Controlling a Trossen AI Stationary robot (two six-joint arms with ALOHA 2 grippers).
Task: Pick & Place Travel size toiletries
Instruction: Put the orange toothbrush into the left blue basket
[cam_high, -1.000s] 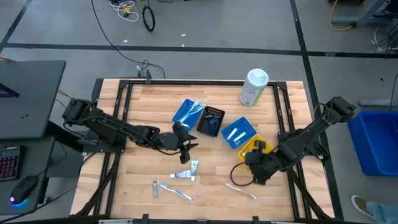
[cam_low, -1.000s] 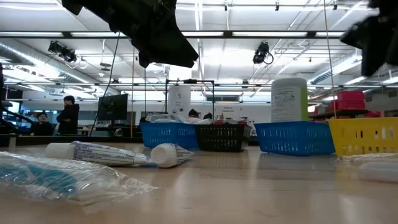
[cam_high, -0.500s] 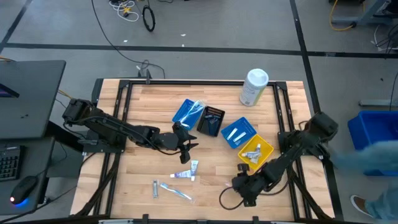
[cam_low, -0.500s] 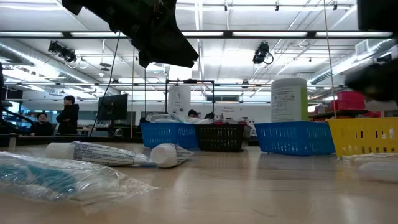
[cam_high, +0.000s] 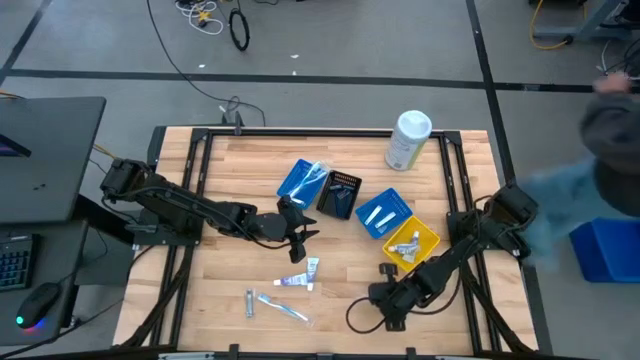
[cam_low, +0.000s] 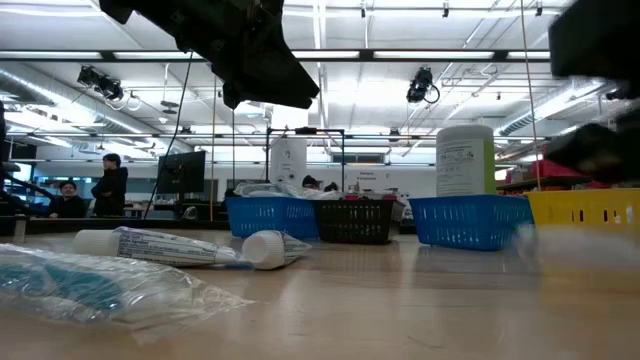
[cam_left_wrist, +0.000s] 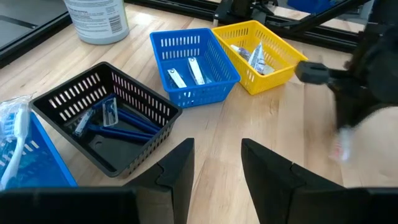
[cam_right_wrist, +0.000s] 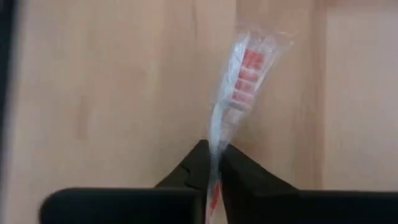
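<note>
Pinching a wrapped red toothbrush (cam_right_wrist: 239, 74) at its handle, our right end effector (cam_high: 385, 298) sits low at the high view's lower centre-right. We judge a straight, slow lift off the bench (cam_high: 220, 290) keeps the thin wrapper from slipping. Our left end effector (cam_left_wrist: 216, 163) waits narrowly parted mid-bench.

No words or numbers can be read anywhere. The white canister (cam_left_wrist: 96, 18), beyond the left gripper's fingers (cam_left_wrist: 177, 171), carries a label of dark printed lines, too small to make out. The toothpaste tube (cam_low: 165, 246) on the table shows blue print, also unreadable.
</note>
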